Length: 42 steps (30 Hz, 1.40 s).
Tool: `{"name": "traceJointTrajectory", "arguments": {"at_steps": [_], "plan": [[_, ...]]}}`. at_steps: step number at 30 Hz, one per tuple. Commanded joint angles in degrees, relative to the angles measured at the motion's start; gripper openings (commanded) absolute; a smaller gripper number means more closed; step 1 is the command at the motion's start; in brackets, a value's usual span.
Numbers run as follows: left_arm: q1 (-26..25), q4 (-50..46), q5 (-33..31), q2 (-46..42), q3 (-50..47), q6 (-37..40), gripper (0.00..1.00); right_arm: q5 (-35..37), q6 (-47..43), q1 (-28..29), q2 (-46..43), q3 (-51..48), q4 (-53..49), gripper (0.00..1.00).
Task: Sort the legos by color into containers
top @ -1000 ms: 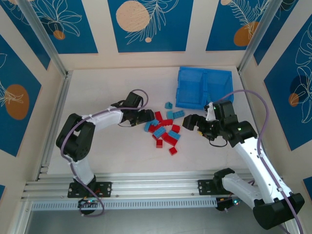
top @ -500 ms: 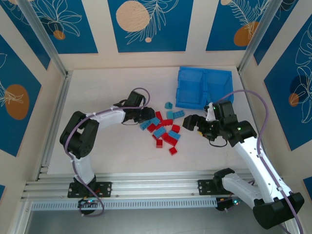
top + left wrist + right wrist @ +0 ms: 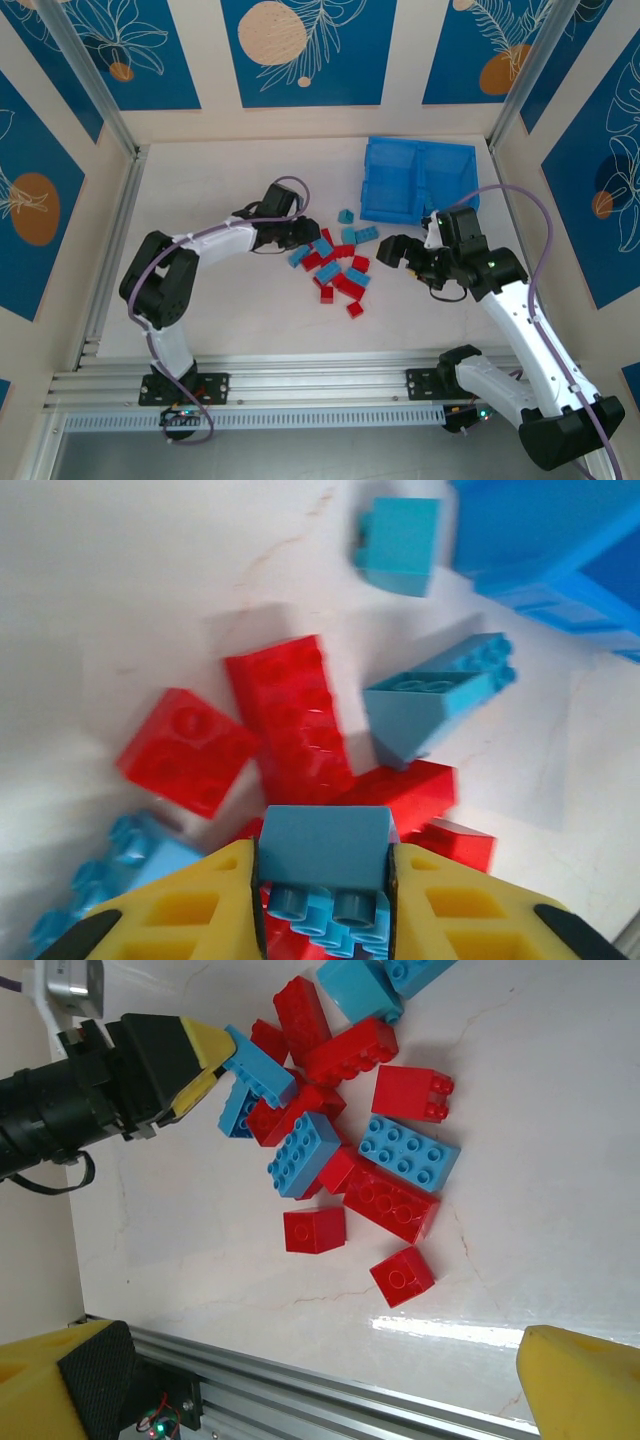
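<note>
Red and light blue legos lie in a loose pile on the white table, in front of the blue bin with its two containers. My left gripper is at the pile's left edge, shut on a light blue brick held studs-down between the yellow fingers. The right wrist view shows that same grip from the side, with the left gripper and the blue brick. My right gripper hovers open at the right of the pile, nothing between its fingers.
The bin's compartments look bare inside. A single blue brick lies apart near the bin's front left corner. An aluminium rail runs along the near table edge. Bare white table lies left and in front of the pile.
My left gripper has slid right into the pile's edge and closed on a light blue brick. The right arm has stayed still and open.
</note>
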Motion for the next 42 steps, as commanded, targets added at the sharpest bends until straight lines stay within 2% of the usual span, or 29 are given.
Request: {"name": "traceJointTrajectory", "arguments": {"at_steps": [1,5,10,15,19,22,25,28,30,31,34,36,38,40,42], "plan": [[-2.3,-1.0,1.4,-3.7,3.5,2.2,0.24,1.9,2.1,0.2,-1.5,1.9,-0.2,0.99],[-3.8,-1.9,-0.8,-4.8,6.1,4.3,0.22,3.4,3.0,0.2,-2.3,2.0,-0.7,1.00],[-6.2,0.8,0.8,-2.2,12.6,4.3,0.20,9.4,6.9,0.1,-5.3,2.5,-1.7,1.00],[-9.9,1.5,-1.5,7.0,27.8,6.3,0.19,20.7,13.2,0.1,-12.7,2.2,-4.2,0.99],[-10.9,1.8,-1.7,17.2,41.1,5.1,0.19,26.0,15.7,0.1,-18.3,0.2,-6.2,1.00],[-11.5,3.5,-1.2,20.4,45.0,5.1,0.22,27.1,15.1,-1.1,-15.8,-1.5,-9.3,1.00],[-12.5,5.4,-3.0,16.8,41.9,8.9,0.35,24.8,11.7,-6.3,-4.9,-0.1,-13.8,0.99],[-13.4,8.4,-6.2,7.8,33.0,15.1,0.51,17.2,8.2,-16.2,2.9,-2.1,-8.6,1.00],[-13.8,9.5,-8.9,0.2,25.4,20.0,0.62,13.8,10.2,-22.2,7.7,-3.1,-5.3,1.00],[-13.9,9.5,-9.8,-3.1,22.5,22.2,0.66,14.8,11.6,-23.8,10.0,-2.4,-5.6,1.00],[-14.3,8.5,-12.1,-13.3,12.8,28.9,0.79,26.4,17.2,-25.4,20.2,3.1,-11.6,1.00],[-14.3,7.7,-13.3,-19.0,7.1,31.6,0.85,32.2,21.0,-27.5,24.0,4.5,-14.2,1.00],[-14.3,7.2,-14.0,-23.1,2.9,32.9,0.88,30.6,22.8,-33.2,24.3,2.2,-11.7,1.00],[-14.3,6.9,-13.5,-26.2,-0.1,33.5,0.93,25.3,23.4,-40.1,23.7,-1.4,-7.0,1.00],[-14.3,7.5,-12.8,-28.6,-2.9,33.6,0.97,25.1,23.5,-45.8,24.3,-3.2,-5.0,0.99]]}}
